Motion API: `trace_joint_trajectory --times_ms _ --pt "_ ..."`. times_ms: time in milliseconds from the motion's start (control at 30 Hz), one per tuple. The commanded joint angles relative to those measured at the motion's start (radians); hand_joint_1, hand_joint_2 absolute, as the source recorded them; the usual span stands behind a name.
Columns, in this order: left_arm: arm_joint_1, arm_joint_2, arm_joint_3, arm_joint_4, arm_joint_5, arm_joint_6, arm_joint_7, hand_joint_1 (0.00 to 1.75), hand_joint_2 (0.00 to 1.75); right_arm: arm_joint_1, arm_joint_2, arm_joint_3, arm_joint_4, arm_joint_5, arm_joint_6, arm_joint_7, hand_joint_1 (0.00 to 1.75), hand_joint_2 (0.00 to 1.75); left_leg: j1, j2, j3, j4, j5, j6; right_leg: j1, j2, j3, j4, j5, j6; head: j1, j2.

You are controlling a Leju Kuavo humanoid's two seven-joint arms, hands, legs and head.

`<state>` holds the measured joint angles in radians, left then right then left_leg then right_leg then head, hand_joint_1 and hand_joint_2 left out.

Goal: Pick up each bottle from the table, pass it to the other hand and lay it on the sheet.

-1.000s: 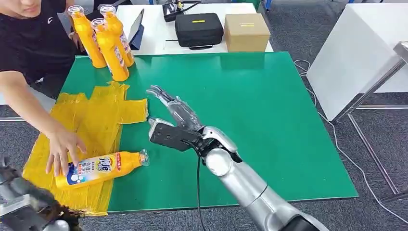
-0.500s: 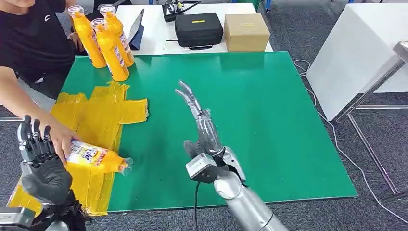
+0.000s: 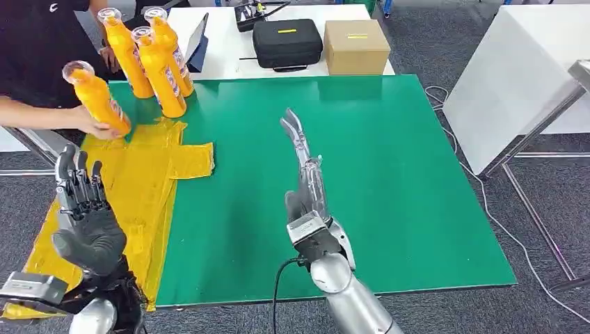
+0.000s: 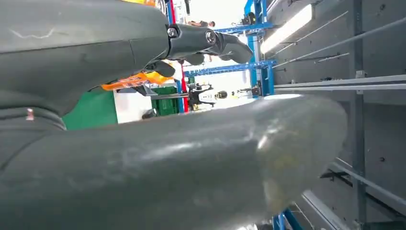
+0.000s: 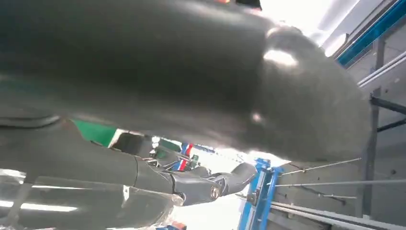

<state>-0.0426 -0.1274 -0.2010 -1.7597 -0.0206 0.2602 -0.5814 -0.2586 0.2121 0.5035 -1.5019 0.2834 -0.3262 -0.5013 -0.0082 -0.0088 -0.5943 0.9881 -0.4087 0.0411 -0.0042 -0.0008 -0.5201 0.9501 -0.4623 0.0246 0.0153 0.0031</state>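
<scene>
Three yellow bottles [image 3: 156,62] stand upright at the far left corner of the green table [image 3: 389,174]. A person's hand [image 3: 97,126] holds a fourth yellow bottle [image 3: 97,99] upright over the far end of the yellow sheet [image 3: 142,181]. My left hand [image 3: 83,219] is raised at the near left over the sheet, fingers apart and pointing up, holding nothing. My right hand [image 3: 306,188] stands over the table's middle near the front edge, fingers stretched forward and up, empty. In the wrist views the left hand [image 4: 143,143] and right hand [image 5: 167,86] show as grey close-up shapes.
A white table behind holds a black case [image 3: 287,42], a cardboard box [image 3: 356,46] and a tablet [image 3: 197,38]. The person [image 3: 42,49] in a black shirt stands at the far left. A white bench [image 3: 515,76] and a cable on the floor lie to the right.
The person has lifted the lying bottle off the sheet and carried it upright to the far left. My left hand has risen a little; my right hand has turned more upright.
</scene>
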Motion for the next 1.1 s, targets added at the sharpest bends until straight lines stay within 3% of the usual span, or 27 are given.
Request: trace_joint_trajectory --times_ms 33,167,367,600,1100 --pt "-0.089 -0.026 0.005 0.151 -0.040 -0.003 0.051 0.00 0.00 -0.035 0.012 -0.070 0.089 -0.006 0.027 0.027 0.00 0.00 0.001 -0.001 0.003 -0.001 -0.001 -0.002 0.001 -0.002 0.004 -0.002 -0.001 0.000 0.000 0.000" --pt "-0.247 -0.044 0.019 0.424 -0.038 -0.160 0.037 0.00 0.00 -0.102 0.036 -0.138 0.257 -0.039 0.071 -0.020 0.00 0.00 0.001 -0.005 0.005 -0.002 0.001 -0.003 0.000 -0.005 0.006 -0.002 -0.001 -0.001 0.000 0.000" --pt "-0.361 -0.076 0.077 0.642 -0.093 -0.151 0.017 0.00 0.00 -0.258 0.102 -0.209 0.539 -0.092 0.162 -0.076 0.00 0.00 0.000 0.000 0.005 -0.001 0.001 -0.003 0.000 0.000 0.005 -0.001 0.002 0.000 0.000 0.000" --pt "-0.316 -0.105 0.134 0.611 -0.086 -0.180 0.014 0.00 0.00 -0.280 0.137 -0.186 0.573 -0.029 0.043 -0.078 0.00 0.00 0.000 0.001 0.003 -0.001 0.001 -0.002 0.000 0.001 0.004 0.000 0.001 0.000 0.000 0.000" --pt "-0.247 -0.119 0.148 0.544 -0.114 -0.236 0.008 0.00 0.00 -0.285 0.137 -0.102 0.562 -0.055 0.012 -0.058 0.00 0.00 0.001 0.001 0.002 0.000 -0.001 -0.004 0.001 0.001 0.003 0.000 -0.001 0.000 0.000 0.000"
